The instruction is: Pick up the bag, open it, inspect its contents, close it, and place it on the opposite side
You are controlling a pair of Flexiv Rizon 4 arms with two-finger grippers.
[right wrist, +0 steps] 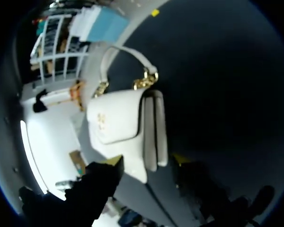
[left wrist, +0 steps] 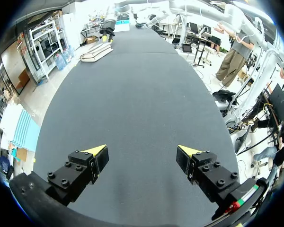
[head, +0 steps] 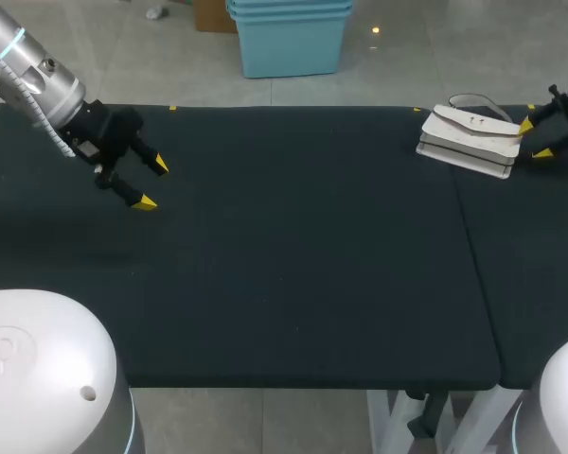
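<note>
Bag [head: 469, 140]: white, lying flat on table [head: 293, 255], upper right | right claw [head: 534, 138]: spread wide at its right end, gripping nothing | left claw [head: 152, 183]: upper left, wide open, empty | handling: probably light, stiffish, smooth; pinch the strap [right wrist: 135, 56].

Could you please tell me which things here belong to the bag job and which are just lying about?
Job: white bag; right gripper, open at the bag's end; left gripper, open, far from it.
Just there: small yellow mark at the far edge of the black table.
</note>
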